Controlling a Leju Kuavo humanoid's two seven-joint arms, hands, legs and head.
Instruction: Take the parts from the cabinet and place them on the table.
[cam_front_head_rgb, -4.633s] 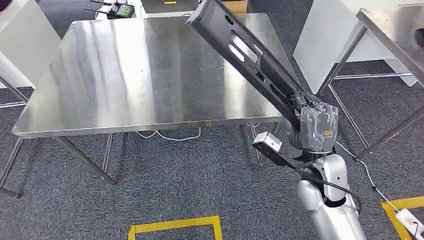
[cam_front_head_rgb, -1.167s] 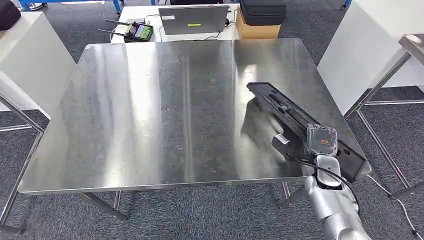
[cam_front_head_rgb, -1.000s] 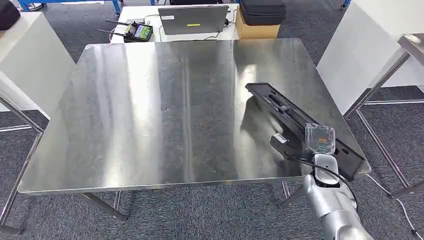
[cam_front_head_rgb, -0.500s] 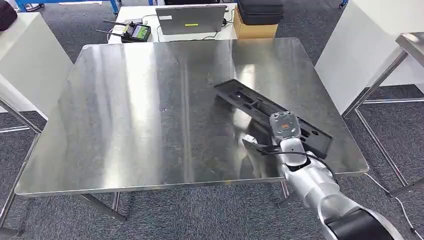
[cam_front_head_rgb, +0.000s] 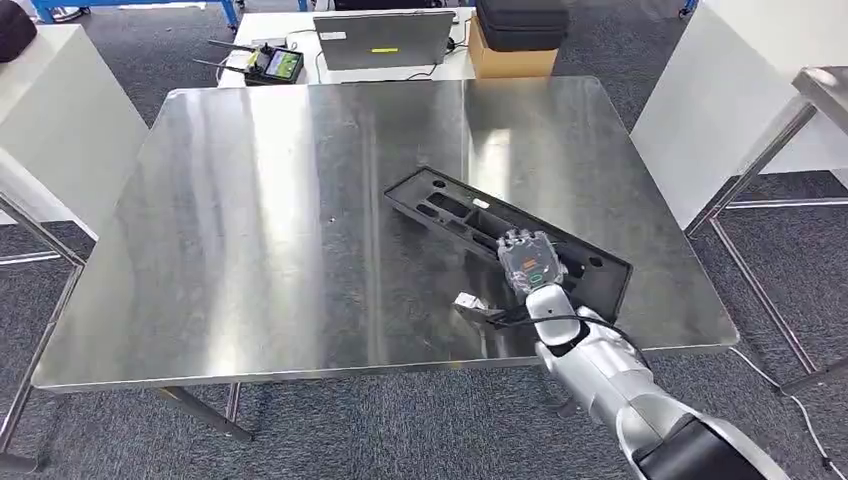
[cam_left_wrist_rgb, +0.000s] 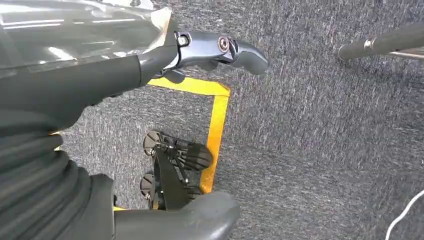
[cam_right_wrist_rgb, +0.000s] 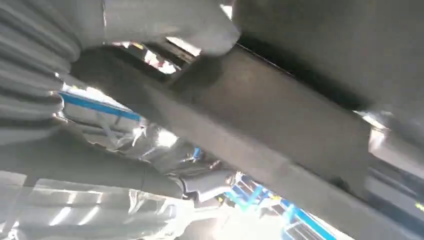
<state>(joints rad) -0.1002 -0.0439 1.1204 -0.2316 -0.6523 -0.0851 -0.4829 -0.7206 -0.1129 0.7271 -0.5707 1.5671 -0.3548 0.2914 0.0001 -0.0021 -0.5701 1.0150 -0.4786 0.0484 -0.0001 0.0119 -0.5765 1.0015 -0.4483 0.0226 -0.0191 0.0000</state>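
A long black plastic part (cam_front_head_rgb: 450, 210) with several cut-outs lies slanted across the right half of the steel table (cam_front_head_rgb: 250, 200). My right hand (cam_front_head_rgb: 527, 262) is opening to let go of it around the middle of its near long side, just inside the table's front edge. Seen from the right wrist, the part (cam_right_wrist_rgb: 280, 130) is a dark bar crossing close in front, with my thumb (cam_right_wrist_rgb: 165, 25) laid over it. My left hand (cam_left_wrist_rgb: 75, 85) hangs beside me above the carpet, fingers (cam_left_wrist_rgb: 215, 50) apart and holding nothing.
Behind the table are a laptop (cam_front_head_rgb: 383, 40), a remote controller (cam_front_head_rgb: 270, 63) and a cardboard box (cam_front_head_rgb: 512, 62) with a black case on top. White panels stand left (cam_front_head_rgb: 50, 130) and right (cam_front_head_rgb: 720, 90). Another steel table (cam_front_head_rgb: 825, 85) is at the far right.
The part came down from raised over the table to resting on it. Over the last second my right hand has carried it left, toward the table's middle.
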